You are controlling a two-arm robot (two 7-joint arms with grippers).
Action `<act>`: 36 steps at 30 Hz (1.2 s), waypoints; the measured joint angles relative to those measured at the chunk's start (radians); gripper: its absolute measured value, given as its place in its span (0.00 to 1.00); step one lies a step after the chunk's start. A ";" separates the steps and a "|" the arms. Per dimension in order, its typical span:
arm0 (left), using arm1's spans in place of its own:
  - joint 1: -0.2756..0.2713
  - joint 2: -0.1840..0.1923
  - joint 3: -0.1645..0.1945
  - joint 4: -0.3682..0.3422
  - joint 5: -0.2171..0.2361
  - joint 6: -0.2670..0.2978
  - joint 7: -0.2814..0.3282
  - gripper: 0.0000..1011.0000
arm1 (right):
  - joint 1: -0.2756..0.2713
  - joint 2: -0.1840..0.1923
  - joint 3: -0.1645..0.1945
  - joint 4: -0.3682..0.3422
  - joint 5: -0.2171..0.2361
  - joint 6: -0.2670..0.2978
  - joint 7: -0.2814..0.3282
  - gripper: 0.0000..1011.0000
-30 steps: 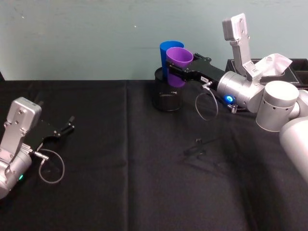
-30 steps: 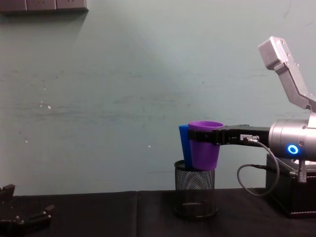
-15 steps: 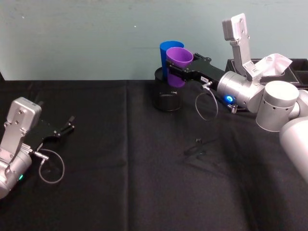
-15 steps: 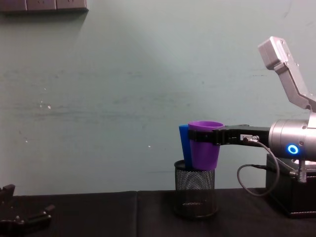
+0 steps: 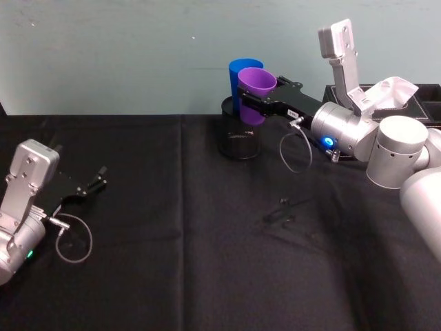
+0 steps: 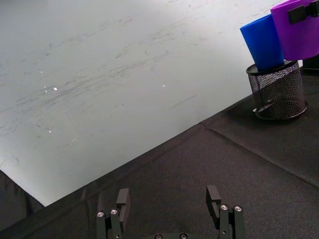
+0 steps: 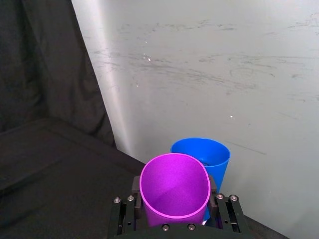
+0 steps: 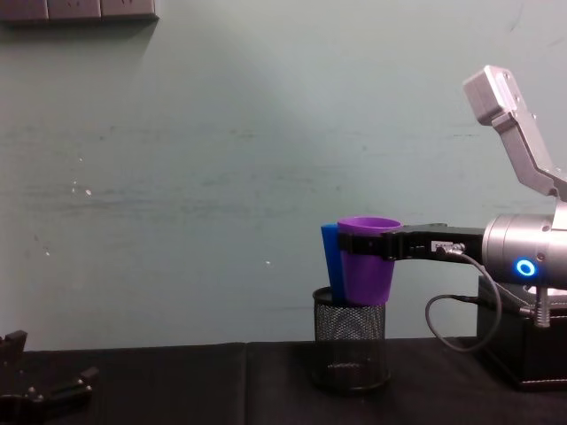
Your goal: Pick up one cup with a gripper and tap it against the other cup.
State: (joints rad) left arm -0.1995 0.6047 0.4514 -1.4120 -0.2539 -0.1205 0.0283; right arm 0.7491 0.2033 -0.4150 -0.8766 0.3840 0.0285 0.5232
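The purple cup hangs upright above the black mesh pen holder, with my right gripper shut on it just below its rim. Right behind it stands the blue cup, its base inside the mesh holder. In the chest view the purple cup overlaps the blue cup, and I cannot tell whether they touch. The right wrist view looks down into the purple cup, with the blue cup just beyond. My left gripper rests open on the cloth at the far left, nothing between its fingers.
A black box with white tissue stands at the back right, behind my right arm. A small dark object lies on the black cloth in front of that arm. The pale wall rises close behind the cups.
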 joint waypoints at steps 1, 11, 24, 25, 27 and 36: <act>0.000 0.000 0.000 0.000 0.000 0.000 0.000 0.99 | 0.000 0.000 0.000 0.000 0.000 0.000 0.000 0.72; 0.000 0.000 0.000 0.000 0.000 0.000 0.000 0.99 | 0.000 0.000 0.000 0.000 0.000 0.000 0.000 0.72; 0.000 0.000 0.000 0.000 0.000 0.000 0.000 0.99 | -0.010 0.001 -0.002 -0.013 -0.005 -0.005 0.008 0.72; 0.000 0.000 0.000 0.000 0.000 0.000 0.000 0.99 | -0.013 0.002 -0.003 -0.018 -0.005 -0.005 0.010 0.72; 0.000 0.000 0.000 0.000 0.000 0.000 0.000 0.99 | -0.023 0.004 -0.003 -0.034 -0.004 -0.002 0.013 0.72; 0.000 0.000 0.000 0.000 0.000 0.000 0.000 0.99 | -0.050 0.022 0.003 -0.101 0.017 0.012 0.022 0.72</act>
State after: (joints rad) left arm -0.1995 0.6047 0.4514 -1.4120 -0.2539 -0.1206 0.0283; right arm 0.6987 0.2255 -0.4115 -0.9776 0.4011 0.0405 0.5455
